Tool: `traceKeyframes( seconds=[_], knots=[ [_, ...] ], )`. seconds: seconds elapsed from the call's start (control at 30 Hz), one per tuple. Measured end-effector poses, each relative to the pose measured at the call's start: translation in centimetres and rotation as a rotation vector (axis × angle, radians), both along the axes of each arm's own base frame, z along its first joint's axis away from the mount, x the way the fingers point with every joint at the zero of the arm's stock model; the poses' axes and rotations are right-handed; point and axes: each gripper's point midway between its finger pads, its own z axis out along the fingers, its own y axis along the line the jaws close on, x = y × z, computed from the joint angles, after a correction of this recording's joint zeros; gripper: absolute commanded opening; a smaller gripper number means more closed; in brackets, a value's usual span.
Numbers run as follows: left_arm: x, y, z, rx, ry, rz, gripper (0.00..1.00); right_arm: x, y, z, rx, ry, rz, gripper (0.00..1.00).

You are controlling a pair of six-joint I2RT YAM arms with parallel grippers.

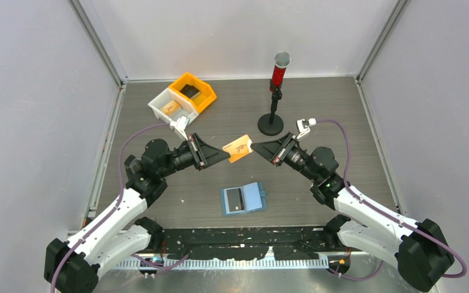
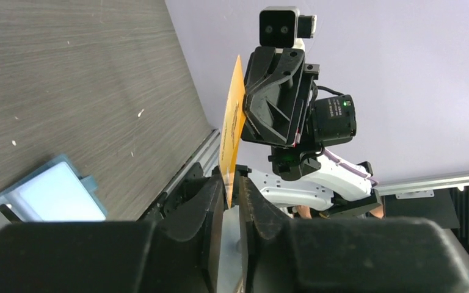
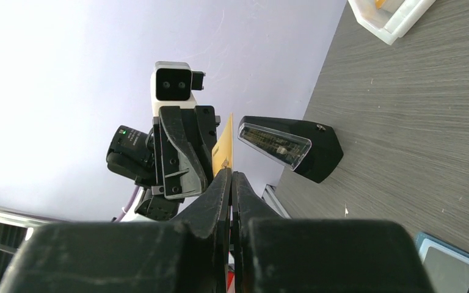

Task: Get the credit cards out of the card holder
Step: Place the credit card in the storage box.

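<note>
An orange-tan credit card (image 1: 239, 148) hangs in the air above the table's middle, between my two grippers. My right gripper (image 1: 255, 148) is shut on its right edge; the right wrist view shows the fingers (image 3: 231, 177) pressed together on the card (image 3: 223, 146). My left gripper (image 1: 227, 156) is nearly shut, its jaws (image 2: 232, 183) closing on the card's (image 2: 233, 116) left edge with a gap showing. The light-blue card holder (image 1: 243, 199) lies open on the table below, a dark grey card (image 1: 234, 199) in its left pocket.
An orange bin (image 1: 195, 91) and a white bin (image 1: 170, 107) stand at the back left, each with something inside. A red microphone on a black stand (image 1: 273, 91) stands at the back, just behind the right gripper. The card holder also shows in the left wrist view (image 2: 55, 195).
</note>
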Motion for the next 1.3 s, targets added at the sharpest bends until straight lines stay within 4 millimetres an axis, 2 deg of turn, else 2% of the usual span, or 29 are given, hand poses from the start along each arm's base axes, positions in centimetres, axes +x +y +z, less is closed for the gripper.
traceKeyframes(
  seconds=[0.1, 0.23, 0.33, 0.43, 0.47, 0.5, 0.53, 0.57, 0.7, 0.83, 0.97, 1.3],
  knots=[
    [0.1, 0.0, 0.1, -0.003, -0.002, 0.007, 0.00, 0.0, -0.1, -0.1, 0.012, 0.005, -0.001, 0.07],
    [0.3, 0.0, -0.1, 0.001, 0.002, 0.013, 0.00, -0.1, -0.2, -0.3, 0.024, 0.005, -0.002, 0.17],
    [0.4, 0.0, -0.5, 0.017, 0.015, 0.016, 0.00, -0.2, -0.3, -1.0, 0.018, 0.016, -0.002, 0.36],
    [0.9, 0.2, -0.5, 0.050, 0.023, 0.034, 0.00, -0.6, -0.4, -2.1, -0.002, 0.024, 0.005, 0.63],
    [1.2, 0.4, -0.3, 0.066, 0.022, 0.042, 0.00, -0.7, -0.5, -2.3, -0.007, 0.023, 0.006, 0.68],
    [1.6, 0.6, 0.0, 0.075, 0.017, 0.052, 0.00, -0.9, -0.6, -2.4, -0.009, 0.021, 0.007, 0.79],
    [2.0, 0.9, 0.4, 0.090, 0.010, 0.066, 0.00, -1.2, -0.8, -2.3, -0.013, 0.012, 0.007, 0.86],
    [2.6, 1.3, 0.7, 0.106, 0.004, 0.084, 0.00, -1.4, -0.9, -2.0, -0.015, -0.001, 0.008, 0.99],
    [5.3, 3.8, 1.6, 0.177, -0.009, 0.175, 0.00, -2.5, -1.6, -0.8, -0.023, -0.067, 0.008, 0.96],
    [8.8, 6.8, 1.2, 0.260, 0.038, 0.263, 0.00, -3.3, -2.2, -0.7, -0.049, -0.098, 0.011, 0.95],
    [13.0, 10.8, -0.1, 0.351, 0.128, 0.350, 0.00, -4.0, -2.7, -1.3, -0.089, -0.109, 0.013, 0.95],
    [21.5, 19.8, -4.6, 0.493, 0.321, 0.516, 0.00, -4.4, -3.4, -3.7, -0.206, -0.105, 0.003, 0.95]
  ],
)
